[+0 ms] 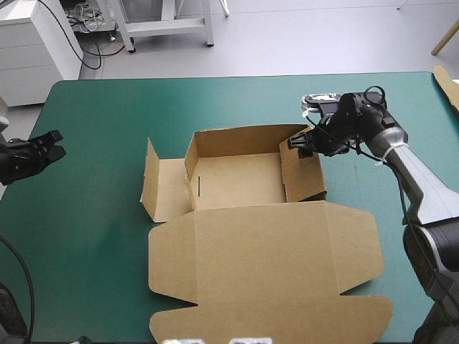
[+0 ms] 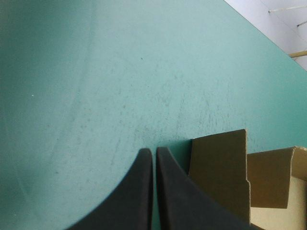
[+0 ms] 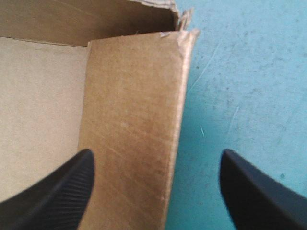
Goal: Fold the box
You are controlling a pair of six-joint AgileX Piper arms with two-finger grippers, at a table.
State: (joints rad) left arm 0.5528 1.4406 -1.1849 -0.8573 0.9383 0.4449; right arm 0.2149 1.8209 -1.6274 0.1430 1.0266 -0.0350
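The brown box (image 1: 237,179) lies mid-table as an open tray with its far wall and side walls raised. Its wide lid (image 1: 265,265) lies flat toward the front edge, and a side flap (image 1: 152,179) stands out to the left. My right gripper (image 1: 300,145) is open at the tray's far right corner. In the right wrist view its fingers (image 3: 157,153) straddle the right wall (image 3: 134,120), one over the tray floor, one over the cover. My left gripper (image 1: 54,140) hovers shut at the table's left edge. Its joined tips (image 2: 154,150) point toward the left flap (image 2: 220,172), well short of it.
Bare teal-green cover (image 1: 86,215) stretches between the left gripper and the box. A strip of more brown board (image 1: 448,82) shows at the table's far right edge. The lid reaches close to the front edge.
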